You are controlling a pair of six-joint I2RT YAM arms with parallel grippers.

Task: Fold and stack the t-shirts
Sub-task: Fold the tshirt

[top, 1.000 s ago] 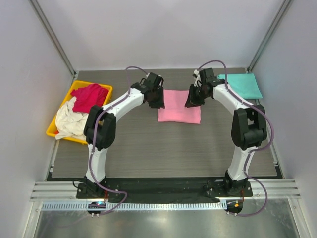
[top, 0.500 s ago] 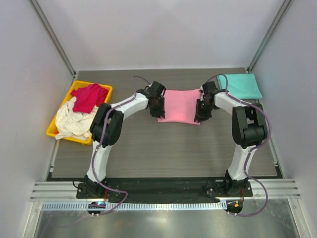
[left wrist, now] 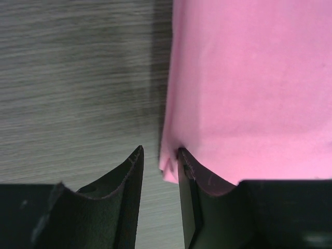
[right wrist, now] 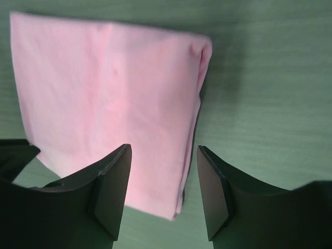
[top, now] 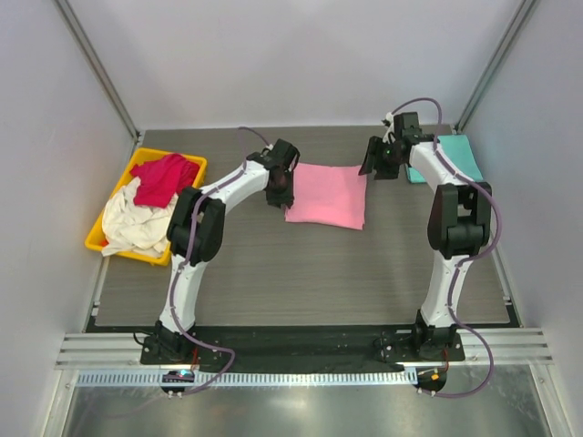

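The pink t-shirt (top: 325, 195) lies folded into a flat square on the table's middle back. My left gripper (top: 278, 188) sits low at its left edge. In the left wrist view its jaws (left wrist: 160, 152) stand a little apart, and the pink cloth (left wrist: 249, 88) has a corner loose against the right finger (left wrist: 188, 171). My right gripper (top: 373, 164) hangs open above the shirt's back right corner, with the pink shirt (right wrist: 104, 88) below its fingers (right wrist: 163, 149) and nothing held. A folded teal t-shirt (top: 460, 155) lies at the back right, partly behind the right arm.
A yellow bin (top: 97, 238) stands at the left edge of the table, holding a crumpled red t-shirt (top: 164, 177) and a cream t-shirt (top: 127, 223). White walls and metal posts close in the back and both sides.
My right gripper has opened, let go of the pink t-shirt's right edge and moved toward the back right. The shirt now lies spread flat. My left jaws have parted slightly.
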